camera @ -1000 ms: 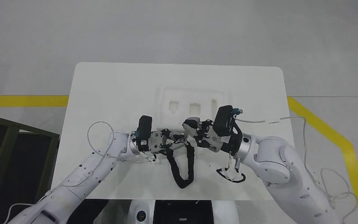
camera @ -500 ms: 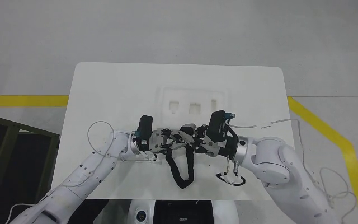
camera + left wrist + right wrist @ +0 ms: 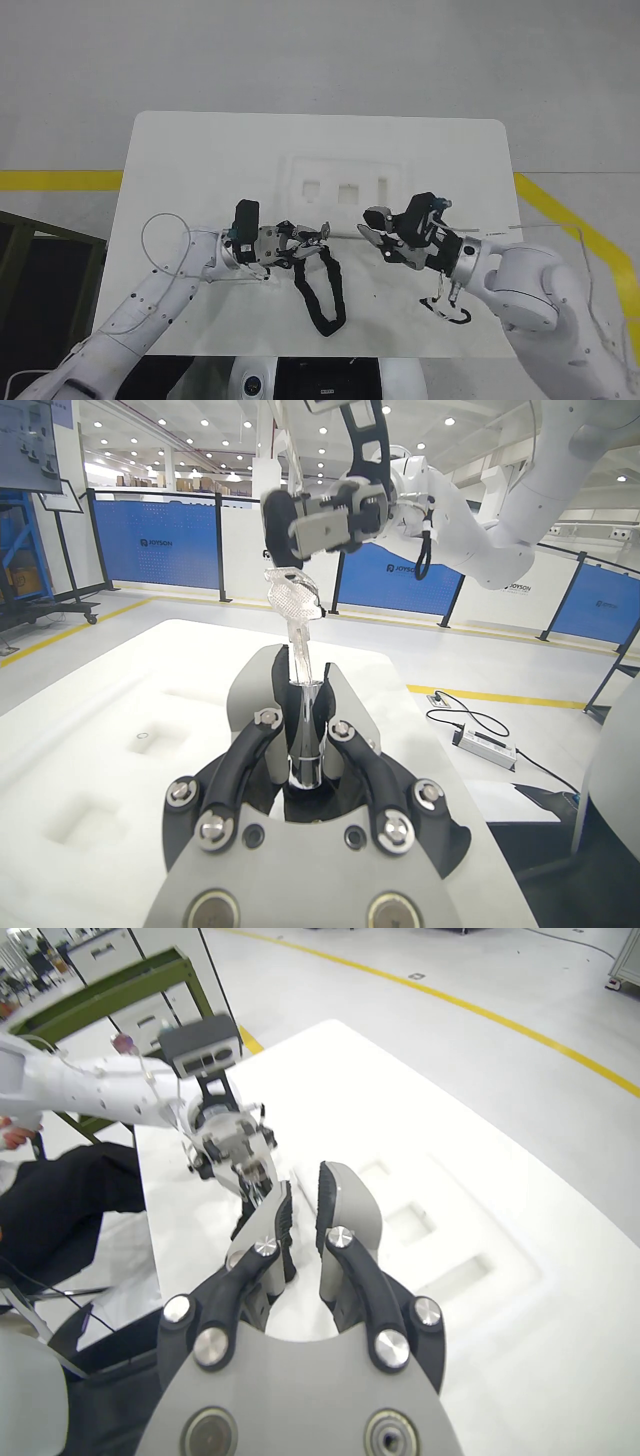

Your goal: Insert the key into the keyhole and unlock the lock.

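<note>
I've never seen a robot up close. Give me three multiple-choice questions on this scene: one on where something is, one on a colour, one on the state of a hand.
1. Where is the key?
A) lying flat on the table
B) stuck in the lock held by the left hand
C) in a recess of the white tray

2. What colour is the cable loop hanging from the lock?
A) yellow
B) red
C) black

3. How is the right hand?
A) open and empty
B) shut on the key
C) shut on the cable loop

Answers: 1 B, the key's blade runs into the chrome lock between the left hand's fingers; 2 C, the loop is plainly black; 3 A, its fingers stand apart with nothing between them.
</note>
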